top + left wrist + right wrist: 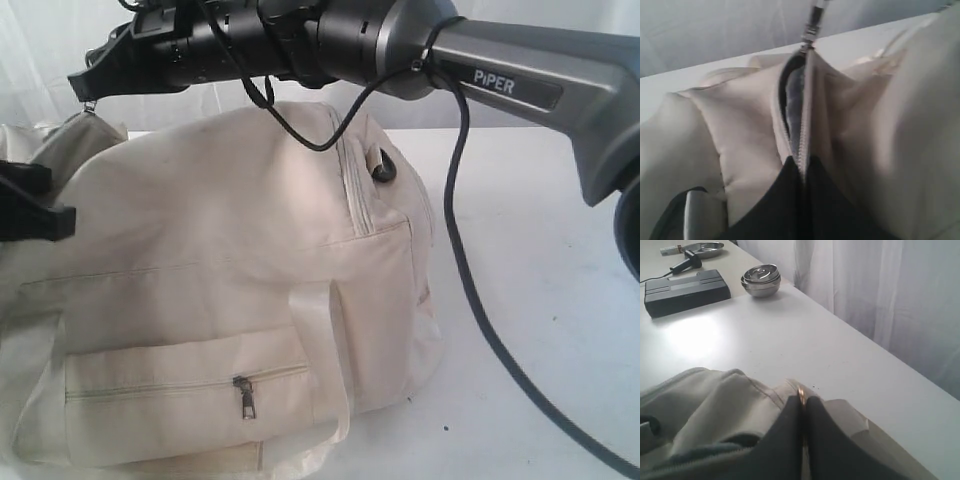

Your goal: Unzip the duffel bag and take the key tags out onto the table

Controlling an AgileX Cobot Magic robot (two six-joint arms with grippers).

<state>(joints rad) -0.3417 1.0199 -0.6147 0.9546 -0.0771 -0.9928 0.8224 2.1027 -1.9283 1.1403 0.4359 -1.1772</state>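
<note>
Both hands are gripping the top zipper of the duffel bag (220, 250), which is sitting on the white worktop (540, 260).

The right arm is reaching across above the bag from the right. The right hand (803, 401) is pinching together on the main zipper pull (812, 22) and holding it taut above the bag's left end in the exterior view. The left hand (801, 167) is clamping together on the bag's zipper tape and cream fabric, lower along the same seam. Between the two hands the zipper is gaping partway, showing grey lining (794, 95). The side pocket (180, 395) is facing the exterior camera, zipped, with its dark pull (245, 397) hanging down. Farther off, stacked metal bowls (761, 279) are resting on the worktop near a flat black box (685, 290).
</note>
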